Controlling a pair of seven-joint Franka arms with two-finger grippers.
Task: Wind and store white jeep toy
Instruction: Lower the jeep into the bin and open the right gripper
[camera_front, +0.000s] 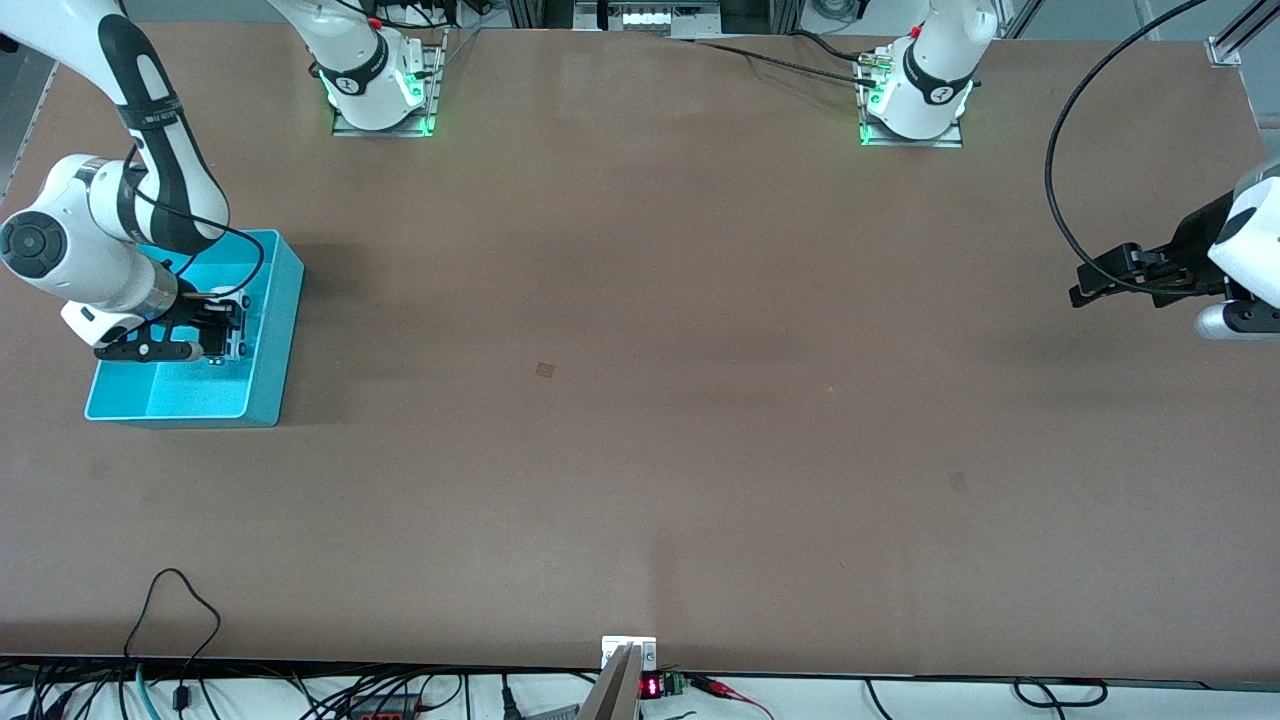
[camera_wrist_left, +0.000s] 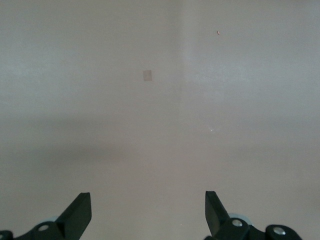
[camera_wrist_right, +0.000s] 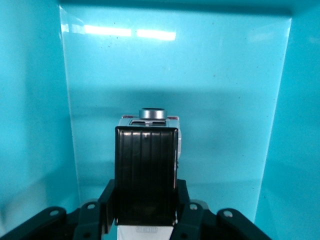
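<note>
The white jeep toy (camera_wrist_right: 148, 167) sits clamped in your right hand (camera_wrist_right: 146, 210), whose two fingers press against its sides, with the black roof panel facing the wrist camera. You can see turquoise walls on every side of it there, so the toy is already down inside the turquoise bin (camera_front: 270, 330), held above the floor or just on it; you cannot tell which from these views. In the front view the right hand (camera_front: 222, 325) reaches into the bin's middle, and the bin stands at the right arm's end of the tabletop (camera_front: 640, 400).

As a judgement, you are close to the end: the toy has reached its storage place, and what remains is to open the fingers, let it rest on the bin floor and lift the arm out. Whether the winding was done is not something these pictures show.

Your left hand (camera_front: 1085, 280) waits over bare tabletop at the left arm's end, well apart from the bin. Its fingers (camera_wrist_left: 77, 212) stand wide apart with nothing between them.
</note>
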